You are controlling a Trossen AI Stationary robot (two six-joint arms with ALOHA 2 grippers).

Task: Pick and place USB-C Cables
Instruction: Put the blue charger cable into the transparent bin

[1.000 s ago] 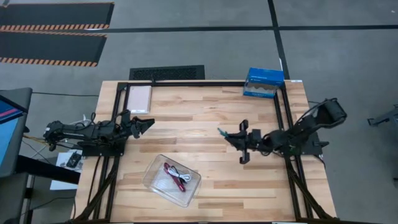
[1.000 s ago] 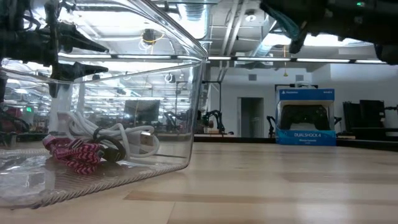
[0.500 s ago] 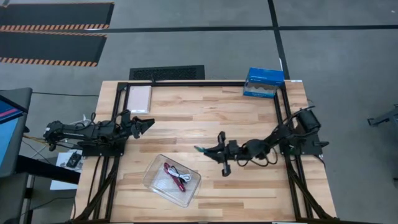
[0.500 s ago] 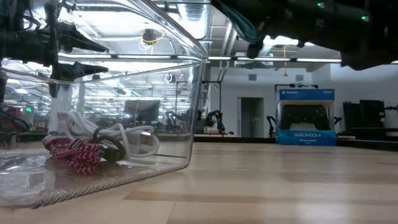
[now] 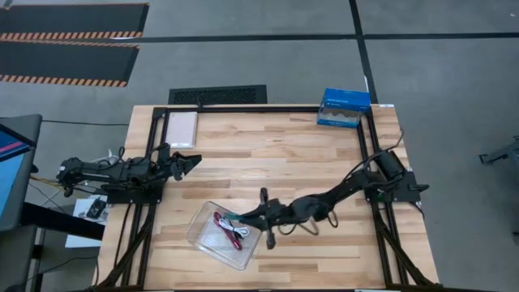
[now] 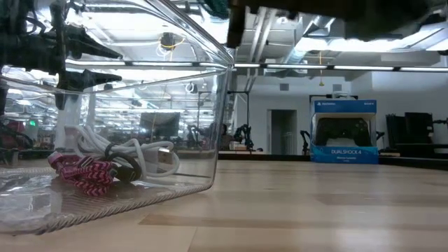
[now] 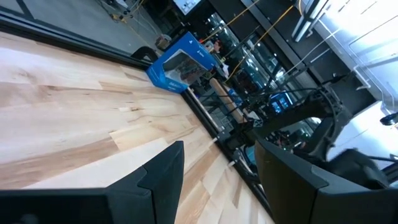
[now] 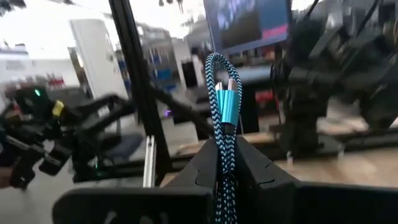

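The right tool (image 5: 246, 215) hung over the near rim of the clear tray (image 5: 200, 239), its fingers pinched on the teal cable (image 8: 224, 124). In the right wrist view that cable stood up between the two fingers, its folded end and plugs poking well past the tips.

The risk, as I judged it: the cable was caught only low down, so it could swing or slip loose ahead of the drop and land on the bench (image 5: 308, 154) beside the tray. A release too near the rim could leave it draped over the wall. A low approach might also nudge the light tray.

Inside the tray lay the magenta-pink cable (image 5: 226, 228) and the white cable (image 5: 236, 229), bunched together with a dark one, seen in the low view near the tray's middle. The teal cable was thus above the tray's edge, apart from the others.

The left tool (image 5: 185, 161) waited, spread open, at the bench's left side, well apart from the tray.
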